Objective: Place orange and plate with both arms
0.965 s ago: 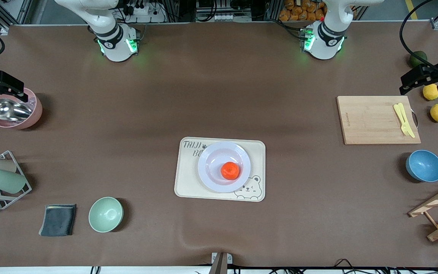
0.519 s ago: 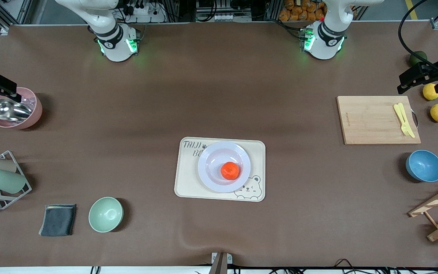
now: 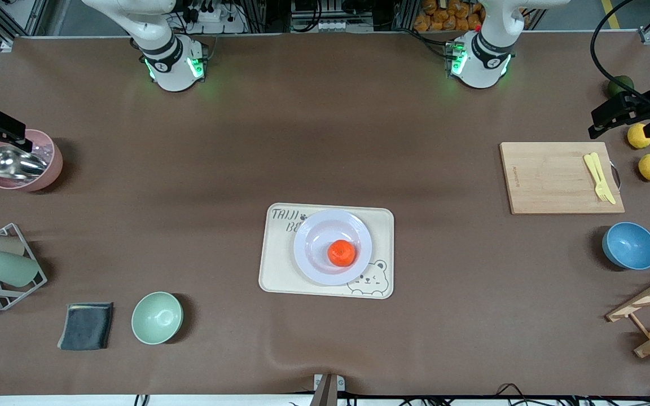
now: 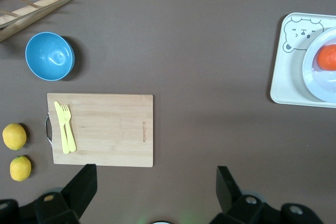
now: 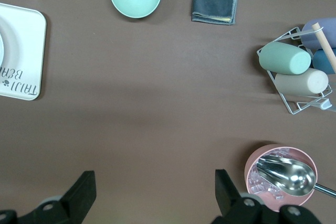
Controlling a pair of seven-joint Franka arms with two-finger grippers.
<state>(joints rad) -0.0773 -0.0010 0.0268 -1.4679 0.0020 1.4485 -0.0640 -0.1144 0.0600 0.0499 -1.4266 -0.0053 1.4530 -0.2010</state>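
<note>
You have the orange [image 3: 341, 253] sitting in the well of the plate [image 3: 313, 228], a little off the well's centre toward the front camera and the left arm's end; it is round with no long axis, and its dimpled top faces up. The plate lies flat on the cream tray [image 3: 277, 270], which you can use as the landmark: its long sides run along the table's length, and it lies about midway between the two arms' ends. On the tray you can see a word in dark letters at the corner toward the right arm's base, with a second line starting "BE" cut off by the plate, and a bear face is drawn at the corner nearest the camera toward the left arm's end. Well apart from the tray toward the left arm's end, the wooden cutting board [image 3: 561, 177] carries small print along one short edge, too small to read, and a yellow fork [image 3: 600, 177]. Your left gripper [image 4: 155, 187] hangs over the table beside that board, fingers spread wide and holding nothing. Your right gripper [image 5: 155, 190] hangs well away toward the right arm's end, near the pink bowl [image 3: 54, 163], fingers also spread and empty.
</note>
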